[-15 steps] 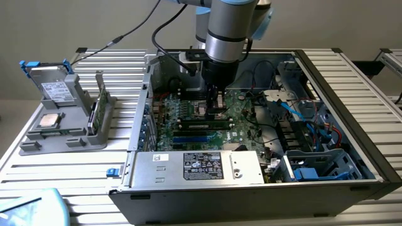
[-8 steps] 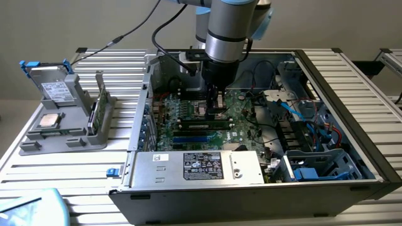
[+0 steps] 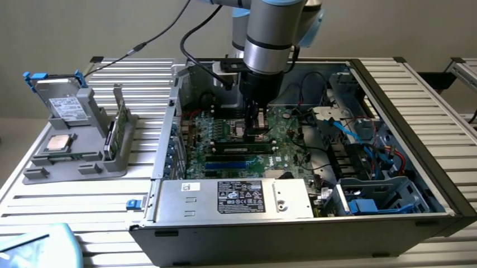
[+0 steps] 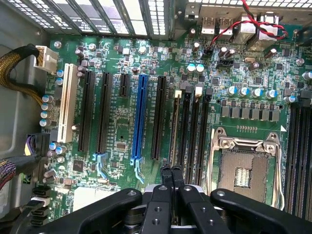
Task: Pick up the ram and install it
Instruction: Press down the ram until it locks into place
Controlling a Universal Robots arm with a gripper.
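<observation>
Gripper [image 3: 256, 127] clenched, fingers pinched together with nothing between them, tips down on the ram [image 3: 242, 148], which lies in a memory slot at the exterior view's centre, beside the empty CPU socket [image 4: 243, 168]. Judged step: pressing the stick home. Seating calls for straight, even downward pressure along its edge.

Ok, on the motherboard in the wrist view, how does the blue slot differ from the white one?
The blue slot sits mid-row, with black slots on both sides; the white slot is outermost, beside the case wall. Both stand empty and parallel on the green motherboard.
</observation>
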